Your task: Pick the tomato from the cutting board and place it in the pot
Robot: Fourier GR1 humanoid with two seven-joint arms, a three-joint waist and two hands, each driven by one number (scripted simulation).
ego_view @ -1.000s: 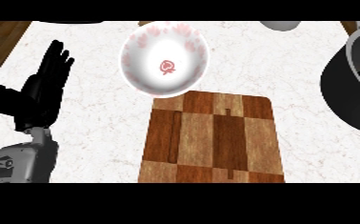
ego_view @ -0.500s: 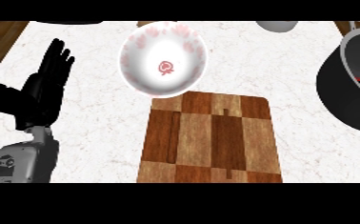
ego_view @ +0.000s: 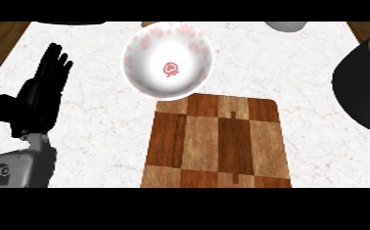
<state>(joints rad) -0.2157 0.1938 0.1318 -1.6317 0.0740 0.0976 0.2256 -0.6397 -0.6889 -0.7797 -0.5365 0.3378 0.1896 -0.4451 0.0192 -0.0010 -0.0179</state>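
- One robot hand shows, the left robot hand (ego_view: 45, 93), black, above a grey forearm (ego_view: 25, 165) near the tabletop's left edge; its fingers (ego_view: 55, 62) are straight and spread a little, pointing up, holding nothing; it rests there
- The right robot hand shows in no part of the view
- One wooden cutting board (ego_view: 217, 143), a checker of dark and light blocks, lies on the white marbled tabletop (ego_view: 94, 141) toward the near edge, about the middle between left and right; nothing lies on the part of it that shows
- One white bowl (ego_view: 168, 62) with pink marks round its rim and a small red figure at its centre lies just beyond the board's far left corner; its near edge overlaps the board's far edge
- One dark round vessel, seemingly the pot (ego_view: 354, 84), is cut off by the right edge of the view; its inside cannot be seen
- No tomato can be made out; where it is cannot be told
- One pale rounded object (ego_view: 287, 26) sits at the far edge, only partly in view
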